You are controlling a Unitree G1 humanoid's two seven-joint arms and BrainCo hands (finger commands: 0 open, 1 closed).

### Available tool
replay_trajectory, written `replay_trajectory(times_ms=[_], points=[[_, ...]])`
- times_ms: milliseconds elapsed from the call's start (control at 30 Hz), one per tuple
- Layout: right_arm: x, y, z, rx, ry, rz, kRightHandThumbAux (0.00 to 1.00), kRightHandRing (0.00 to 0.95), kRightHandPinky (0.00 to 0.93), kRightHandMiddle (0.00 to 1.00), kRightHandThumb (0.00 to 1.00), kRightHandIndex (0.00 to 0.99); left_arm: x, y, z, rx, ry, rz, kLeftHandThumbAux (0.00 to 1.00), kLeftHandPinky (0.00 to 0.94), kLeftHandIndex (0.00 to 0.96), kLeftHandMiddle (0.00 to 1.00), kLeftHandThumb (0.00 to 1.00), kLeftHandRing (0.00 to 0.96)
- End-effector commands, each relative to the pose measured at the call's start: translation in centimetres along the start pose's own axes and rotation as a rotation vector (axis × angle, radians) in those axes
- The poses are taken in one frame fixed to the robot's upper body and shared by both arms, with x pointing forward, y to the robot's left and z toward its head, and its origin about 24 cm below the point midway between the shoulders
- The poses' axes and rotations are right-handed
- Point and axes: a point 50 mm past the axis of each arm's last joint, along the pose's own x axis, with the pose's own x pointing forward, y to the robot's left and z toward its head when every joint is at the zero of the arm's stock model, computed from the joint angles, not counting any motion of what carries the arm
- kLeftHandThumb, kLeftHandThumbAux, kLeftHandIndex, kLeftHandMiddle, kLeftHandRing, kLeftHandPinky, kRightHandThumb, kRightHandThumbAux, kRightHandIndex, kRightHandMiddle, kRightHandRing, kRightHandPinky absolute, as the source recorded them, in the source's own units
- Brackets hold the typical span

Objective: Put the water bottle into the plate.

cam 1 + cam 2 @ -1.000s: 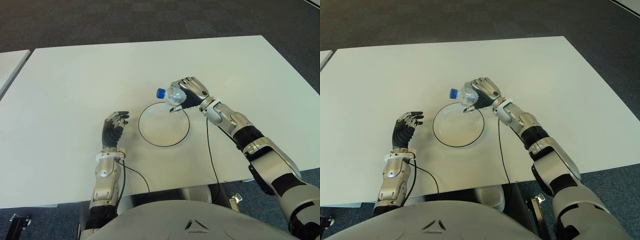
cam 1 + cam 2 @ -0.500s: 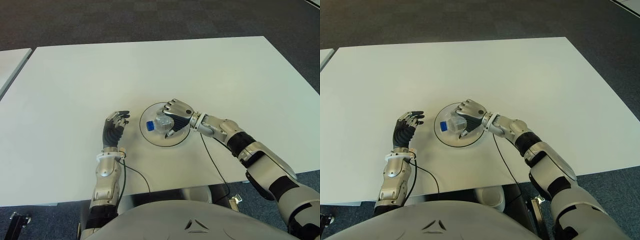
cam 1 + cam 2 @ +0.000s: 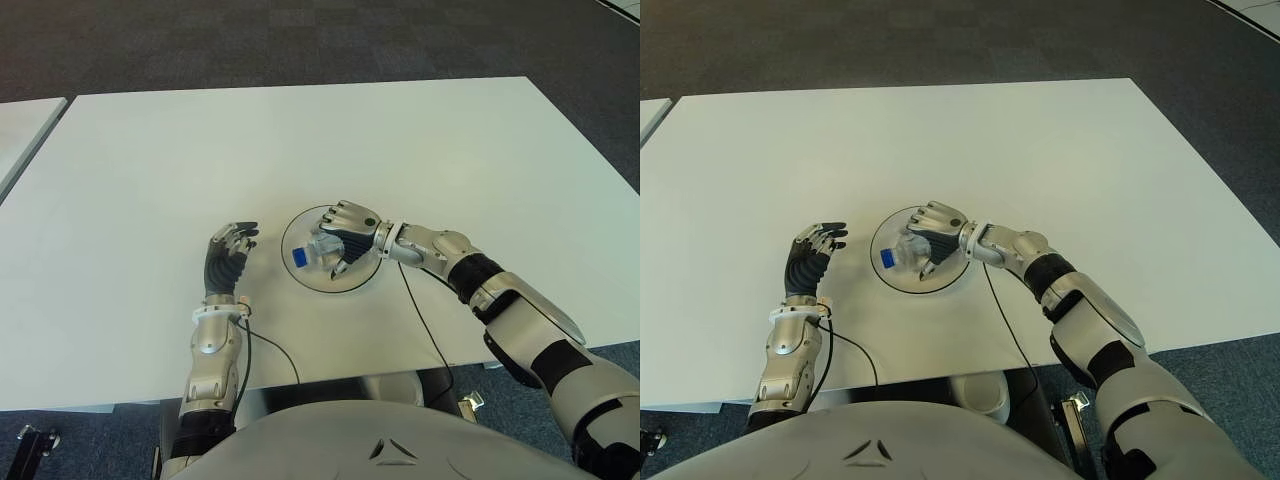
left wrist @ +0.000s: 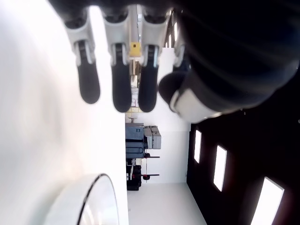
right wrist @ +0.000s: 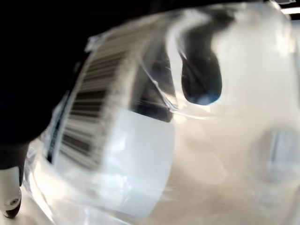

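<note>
Water bottle (image 3: 318,250) lying flat over plate (image 3: 362,280), cap toward robot's left, clenched in right hand (image 3: 345,228).

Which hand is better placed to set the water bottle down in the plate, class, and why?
The right hand. It already grips the water bottle over the plate, the blue cap pointing toward the robot's left. The left hand shows beside the plate, on its left, holding nothing.

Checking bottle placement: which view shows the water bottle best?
Left eye view: the water bottle lies over the plate, blue cap visible, gripped by the right hand. Right eye matches. Right wrist shows only label close-up. Left wrist shows none.
</note>
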Motion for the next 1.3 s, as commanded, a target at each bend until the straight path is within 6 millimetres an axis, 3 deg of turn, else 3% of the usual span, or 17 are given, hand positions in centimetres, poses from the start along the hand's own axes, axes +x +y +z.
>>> replay_trajectory(times_ms=[33,67,167,300,367,900,1300], points=[[-0.5,2.2,0.5,0.079,0.000,0.105,0.712,0.391,0.420,0.343,0.450,0.293,-0.1,0.0,-0.2,0.001,0.008,-0.006,0.721,0.368,0.412,0.344,0.703,0.346],[-0.5,2.2,0.5,0.083,0.000,0.108,0.702,0.316,0.350,0.284,0.329,0.225,-0.1,0.0,-0.2,0.001,0.008,-0.006,0.721,0.368,0.412,0.345,0.704,0.347],[-0.5,2.4,0.6,0.096,0.004,0.105,0.672,0.177,0.213,0.161,0.179,0.117,-0.1,0.0,-0.2,-0.003,0.010,-0.008,0.721,0.369,0.412,0.344,0.704,0.347],[-0.5,2.9,0.7,0.110,0.018,0.085,0.598,0.047,0.062,0.042,0.107,0.029,-0.1,0.0,-0.2,-0.008,0.014,-0.011,0.721,0.376,0.412,0.345,0.704,0.349],[-0.5,3.0,0.7,0.111,0.019,0.081,0.578,0.024,0.031,0.021,0.098,0.014,-0.1,0.0,-0.2,-0.009,0.015,-0.012,0.721,0.378,0.412,0.345,0.704,0.350],[-0.7,3.3,0.8,0.124,0.007,0.044,0.292,0.000,0.000,0.000,0.236,0.000,-0.2,-0.1,-0.1,-0.009,0.017,-0.010,0.721,0.370,0.412,0.338,0.703,0.342],[-0.6,3.1,0.9,0.132,0.001,0.042,0.189,0.000,0.000,0.000,0.288,0.000,-0.1,0.0,-0.1,-0.011,0.014,-0.010,0.721,0.367,0.411,0.339,0.704,0.341]])
